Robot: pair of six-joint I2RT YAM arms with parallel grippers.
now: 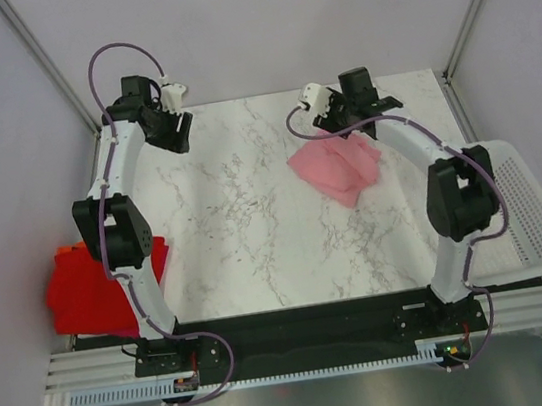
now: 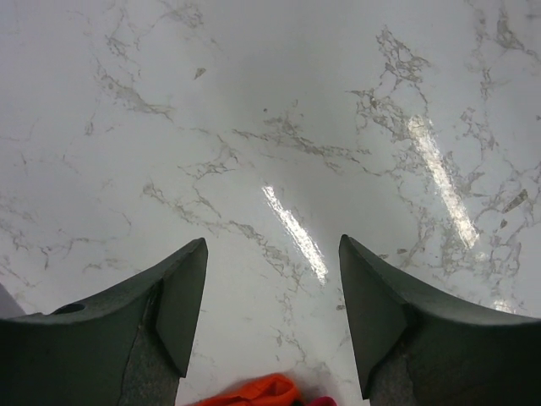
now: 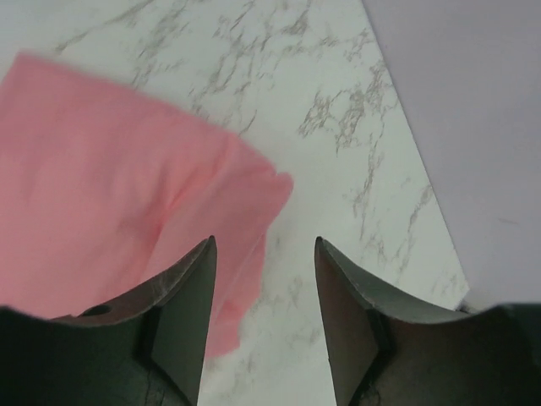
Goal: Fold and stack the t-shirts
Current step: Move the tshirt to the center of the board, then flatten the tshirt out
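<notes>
while both hands stand wide with nothing between the fingers, the pink t-shirt (image 1: 339, 168) lies loosely folded on the marble surface (image 1: 244, 227), just right of centre, edges uneven, one soft crease. right hand (image 3: 264, 245) hangs over its corner. left hand (image 2: 272, 245) hangs over bare marble, far left. red t-shirt (image 1: 86, 289), with a bit of orange t-shirt (image 2: 254, 391) beside it, sits at the near left edge.

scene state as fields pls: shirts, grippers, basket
pink t-shirt: loosely folded, flat on the table, right of centre, apart from the stack
red and orange stack: at the table's near-left edge
left gripper: open, empty, over bare table
right gripper: open, empty, over the pink t-shirt's edge
basket: white, at the table's right edge
</notes>
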